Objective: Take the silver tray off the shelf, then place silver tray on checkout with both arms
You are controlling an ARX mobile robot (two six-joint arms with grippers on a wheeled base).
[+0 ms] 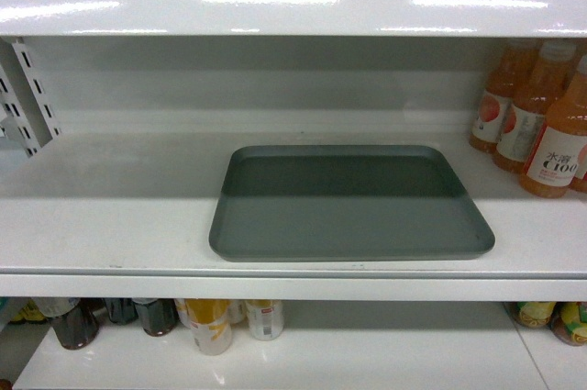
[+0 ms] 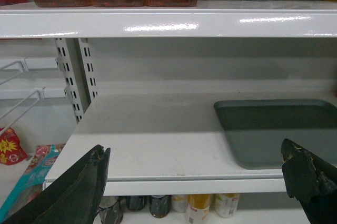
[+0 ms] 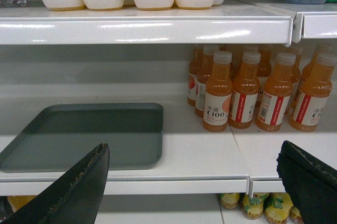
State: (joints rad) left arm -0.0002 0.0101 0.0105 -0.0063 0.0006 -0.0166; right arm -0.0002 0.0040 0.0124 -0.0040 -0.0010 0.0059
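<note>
- Tray [image 1: 353, 216] lies flat on the shelf [image 1: 110, 216], near its front edge.
- We see orange bottles [image 1: 541, 124] standing to its right.
- Our left gripper [image 2: 195, 182] and right gripper [image 3: 192, 182] both gape wide, holding nothing, short of the shelf.

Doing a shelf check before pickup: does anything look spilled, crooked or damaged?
Nothing stands out. The flat grey rectangular tray lies level on the glossy white shelf board, and the orange juice bottles stand upright beside it.

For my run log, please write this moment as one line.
stage: before grasp | silver tray: flat on shelf | left gripper: open | right gripper: open | orange bottles: right of tray
</note>
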